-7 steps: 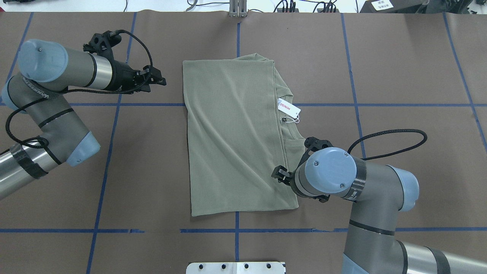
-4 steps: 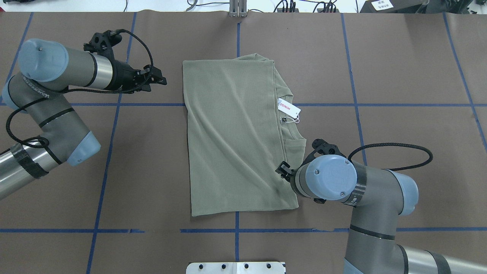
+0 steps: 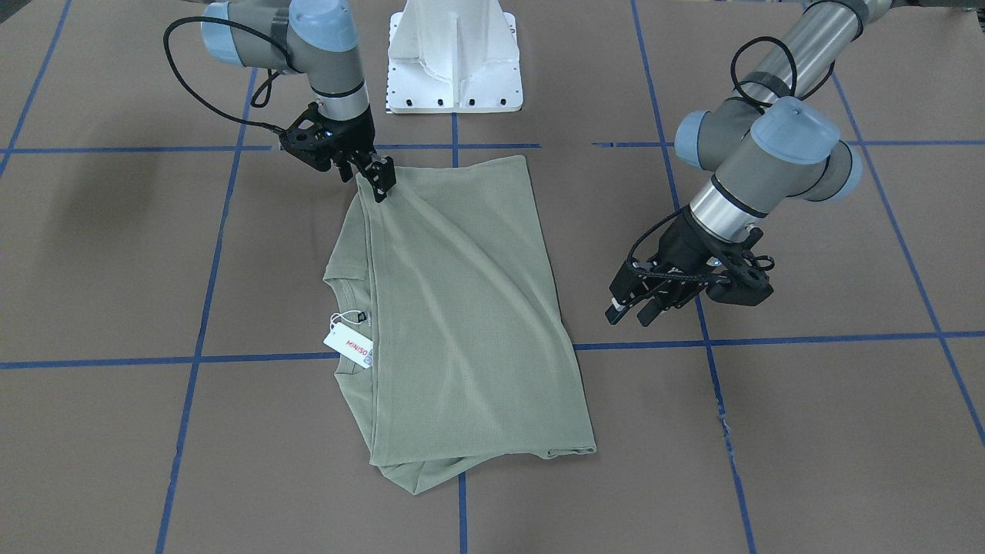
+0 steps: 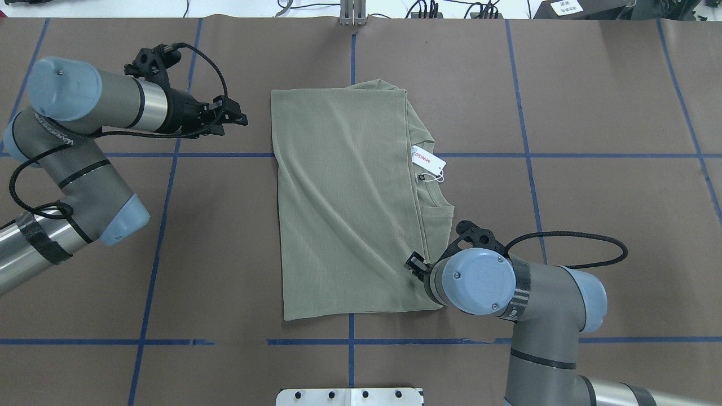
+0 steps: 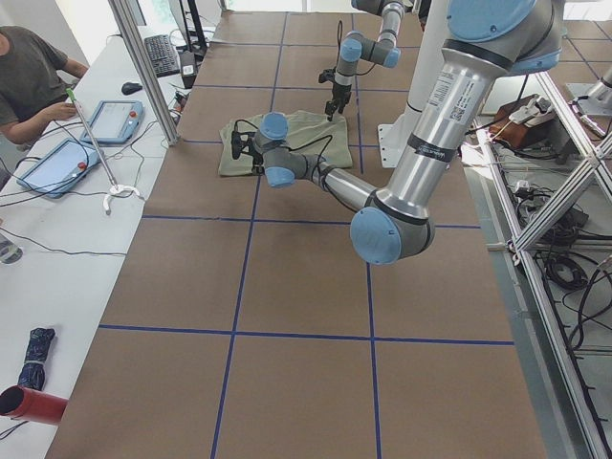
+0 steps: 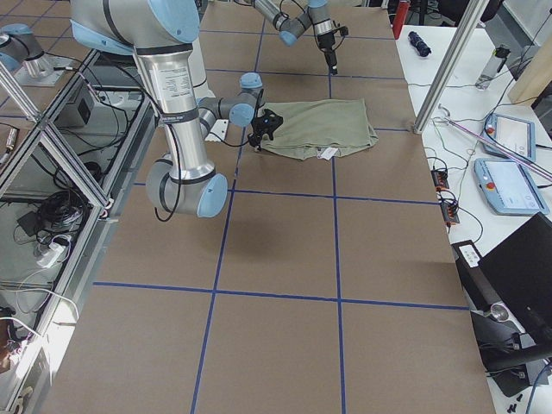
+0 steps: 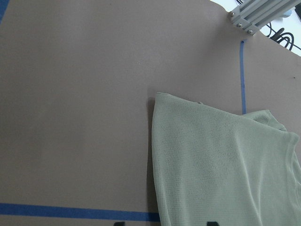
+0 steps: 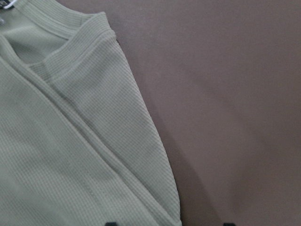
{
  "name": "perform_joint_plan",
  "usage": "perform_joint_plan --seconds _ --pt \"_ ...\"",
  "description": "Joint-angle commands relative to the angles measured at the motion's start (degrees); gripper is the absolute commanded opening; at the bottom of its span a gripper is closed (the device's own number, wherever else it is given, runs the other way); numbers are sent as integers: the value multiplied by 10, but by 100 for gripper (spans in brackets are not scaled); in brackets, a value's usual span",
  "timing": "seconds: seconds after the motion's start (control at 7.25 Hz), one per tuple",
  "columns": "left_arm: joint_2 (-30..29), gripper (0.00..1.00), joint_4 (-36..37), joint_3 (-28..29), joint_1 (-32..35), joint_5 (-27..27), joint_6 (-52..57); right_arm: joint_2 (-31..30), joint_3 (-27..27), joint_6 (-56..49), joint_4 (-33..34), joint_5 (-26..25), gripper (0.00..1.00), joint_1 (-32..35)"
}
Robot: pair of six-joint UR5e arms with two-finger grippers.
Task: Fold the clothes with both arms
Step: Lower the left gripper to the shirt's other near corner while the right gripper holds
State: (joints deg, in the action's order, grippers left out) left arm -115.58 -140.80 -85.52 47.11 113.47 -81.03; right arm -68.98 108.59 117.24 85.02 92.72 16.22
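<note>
The clothes are one sage-green shirt (image 4: 344, 197) lying folded into a long rectangle at the table's middle, with a white MINISO tag (image 4: 428, 160) at the collar. My right gripper (image 3: 379, 185) is down at the shirt's (image 3: 462, 308) near corner on my right side. In the right wrist view its fingertips stand wide apart at the bottom edge, with the shirt's side edge (image 8: 70, 141) between them. It is open. From overhead the wrist hides most of the right gripper (image 4: 417, 265). My left gripper (image 4: 240, 118) hovers open a little left of the shirt's far corner (image 7: 225, 169), holding nothing.
Blue tape lines cross the brown table cover. The white pedestal base (image 3: 454, 61) stands at the robot's edge, and an aluminium post (image 4: 353, 14) at the far edge. A person (image 5: 38, 76) sits at a side table with tablets, beyond the far edge.
The right arm's wrist has drifted a little toward the robot's edge of the table, staying over the shirt's near right corner. The left arm and the shirt look unchanged.
</note>
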Motion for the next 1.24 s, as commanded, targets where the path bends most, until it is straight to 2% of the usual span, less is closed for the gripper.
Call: perform_joint_plan --seconds 0.0,0.14,0.28,0.41,0.97,1.1 --pt "-1 66 0 -1 0 0 0 0 -2 0 0 -1 65 -2" --pt "1 66 0 -1 0 0 0 2 -1 3 0 0 35 -2" --pt "3 66 0 -1 0 1 0 2 -3 0 1 0 13 -3" --pt "3 66 0 -2 0 1 0 4 -3 1 0 0 0 -4" --pt "5 66 1 -7 0 1 -2 3 14 -5 0 6 0 0" --pt "15 66 0 -12 -2 0 -44 -5 34 -6 1 18 0 5"
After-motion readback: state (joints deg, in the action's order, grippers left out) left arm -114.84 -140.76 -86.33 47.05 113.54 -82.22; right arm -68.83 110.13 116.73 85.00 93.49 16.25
